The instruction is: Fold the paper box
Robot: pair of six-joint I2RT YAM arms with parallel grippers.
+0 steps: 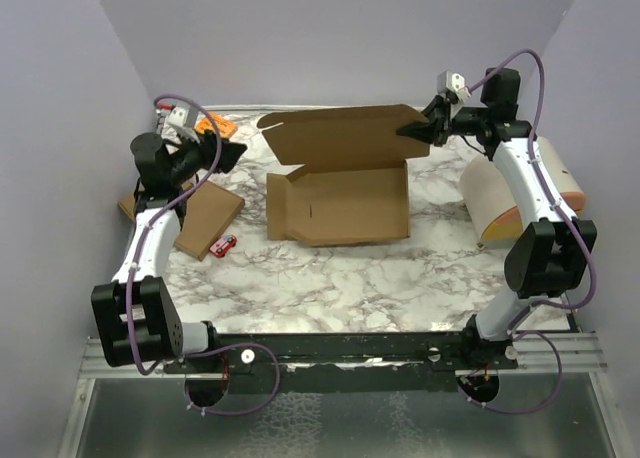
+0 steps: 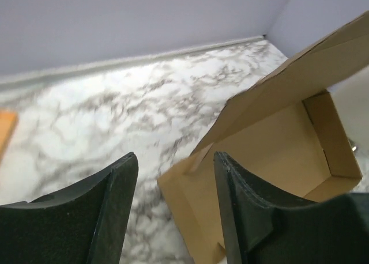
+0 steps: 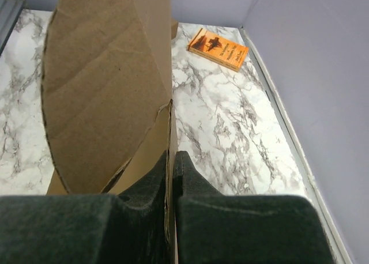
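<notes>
The paper box (image 1: pixel 340 206) lies mid-table as a shallow brown tray, its lid flap (image 1: pixel 345 138) raised at the back. My right gripper (image 1: pixel 415 130) is at the lid's right end. In the right wrist view that gripper (image 3: pixel 172 154) is shut on a thin cardboard edge, with a rounded flap (image 3: pixel 104 85) standing to its left. My left gripper (image 1: pixel 235 156) hovers just left of the box, apart from it. In the left wrist view it (image 2: pixel 175 155) is open with nothing between its fingers, and the box's near corner (image 2: pixel 190 189) lies below the gap.
A flat brown cardboard piece (image 1: pixel 208 220) and a small red item (image 1: pixel 224 245) lie at the left. An orange book (image 3: pixel 218 49) sits by the back wall. A beige and orange roll (image 1: pixel 500 198) is under the right arm. Purple walls enclose the table.
</notes>
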